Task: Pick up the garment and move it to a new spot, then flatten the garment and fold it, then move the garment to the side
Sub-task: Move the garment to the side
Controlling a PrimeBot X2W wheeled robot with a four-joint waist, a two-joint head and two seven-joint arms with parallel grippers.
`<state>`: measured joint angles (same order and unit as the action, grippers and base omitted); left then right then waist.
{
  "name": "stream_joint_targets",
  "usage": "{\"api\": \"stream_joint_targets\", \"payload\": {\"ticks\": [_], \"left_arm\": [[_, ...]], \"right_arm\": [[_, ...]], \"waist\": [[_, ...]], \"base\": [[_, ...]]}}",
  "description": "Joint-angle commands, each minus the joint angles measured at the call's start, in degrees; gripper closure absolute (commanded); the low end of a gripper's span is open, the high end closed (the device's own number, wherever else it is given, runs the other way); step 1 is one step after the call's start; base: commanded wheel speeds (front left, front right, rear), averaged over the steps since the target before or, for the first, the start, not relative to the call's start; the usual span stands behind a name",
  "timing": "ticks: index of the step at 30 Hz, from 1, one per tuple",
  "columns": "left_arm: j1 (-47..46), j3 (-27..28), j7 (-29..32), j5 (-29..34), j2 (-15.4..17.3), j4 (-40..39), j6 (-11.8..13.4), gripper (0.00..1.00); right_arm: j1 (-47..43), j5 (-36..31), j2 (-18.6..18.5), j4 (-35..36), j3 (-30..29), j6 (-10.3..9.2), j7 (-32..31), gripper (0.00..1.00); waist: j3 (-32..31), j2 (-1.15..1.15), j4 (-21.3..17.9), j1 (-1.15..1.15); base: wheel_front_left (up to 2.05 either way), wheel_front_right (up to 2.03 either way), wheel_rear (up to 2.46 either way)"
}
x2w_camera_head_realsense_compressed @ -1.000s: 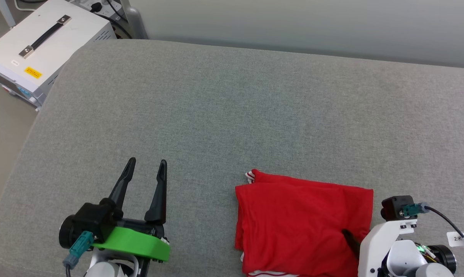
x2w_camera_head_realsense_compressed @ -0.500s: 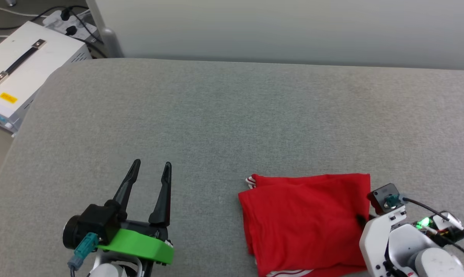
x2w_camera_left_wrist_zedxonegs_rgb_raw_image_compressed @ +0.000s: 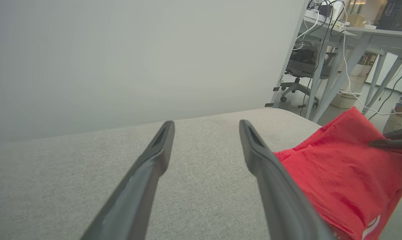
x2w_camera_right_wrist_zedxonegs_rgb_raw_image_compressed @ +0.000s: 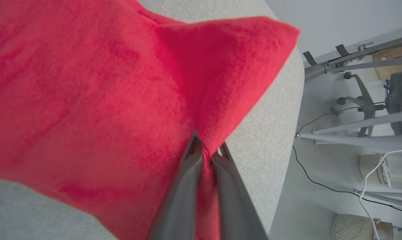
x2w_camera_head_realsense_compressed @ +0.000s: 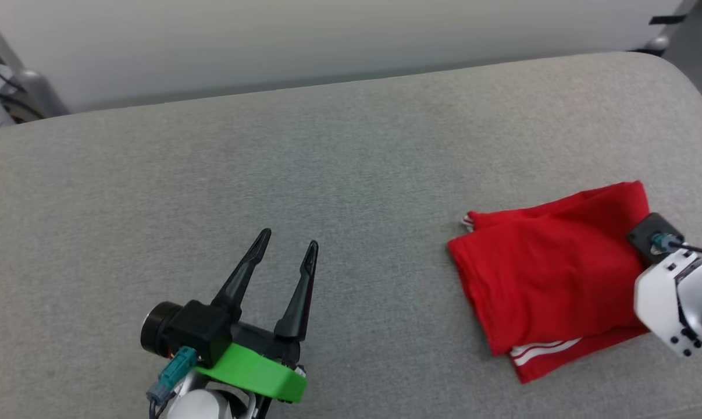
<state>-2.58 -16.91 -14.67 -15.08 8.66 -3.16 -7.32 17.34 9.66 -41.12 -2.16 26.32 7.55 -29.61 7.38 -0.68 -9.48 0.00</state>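
- The garment (x2w_camera_head_realsense_compressed: 548, 279) is noted on the right part of the grey cushion (x2w_camera_head_realsense_compressed: 327, 174), near its right end; it is folded to a rough rectangle, plain red side up.
- Long axis: laid approx. left-right across the head view, w/ the right end skewed toward the cushion's far edge.
- White-striped trim (x2w_camera_head_realsense_compressed: 540, 352) is seen along the near edge, where a lower layer sticks out; a 2nd bit of trim is seen at the far-left corner.
- R gripper (x2w_camera_right_wrist_zedxonegs_rgb_raw_image_compressed: 207, 148): fingers are brought nearly together on a pinch of red cloth at the garment's right edge. In the R wrist view the fabric is drawn into a ridge running to the tips.
- The rest of the garment is seen sloping up off the cushion toward the R gripper.
- L gripper (x2w_camera_head_realsense_compressed: 287, 247): fingers are spread wide, nothing is held. It is positioned over bare cushion well to the left of the garment, tips pointed toward the far edge.
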Motion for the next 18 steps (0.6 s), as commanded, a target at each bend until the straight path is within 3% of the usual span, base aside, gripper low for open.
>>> {"api": "stream_joint_targets", "payload": {"ticks": [1,8,18], "left_arm": [[-1.70,-0.24,-0.33,0.81,0.50,-0.47,-0.17,0.00],[-5.56,-1.05,-0.33,1.80,3.69,-2.27,-0.17,0.00],[-11.54,-1.37,-0.33,2.94,8.50,-8.22,-0.17,0.00]], "right_arm": [[2.05,0.46,-1.20,-0.90,0.00,-0.06,0.97,1.00],[8.98,0.11,-3.68,-9.36,-3.34,-0.06,6.87,1.00],[17.92,-3.63,-2.82,-29.62,-15.14,-0.06,18.69,1.00]], "waist": [[5.58,0.68,-6.01,0.00],[13.18,0.68,-10.12,0.00],[23.64,0.68,-8.44,0.00]], "base": [[0.00,0.00,0.00],[0.00,0.00,0.00],[0.00,0.00,0.00]]}}
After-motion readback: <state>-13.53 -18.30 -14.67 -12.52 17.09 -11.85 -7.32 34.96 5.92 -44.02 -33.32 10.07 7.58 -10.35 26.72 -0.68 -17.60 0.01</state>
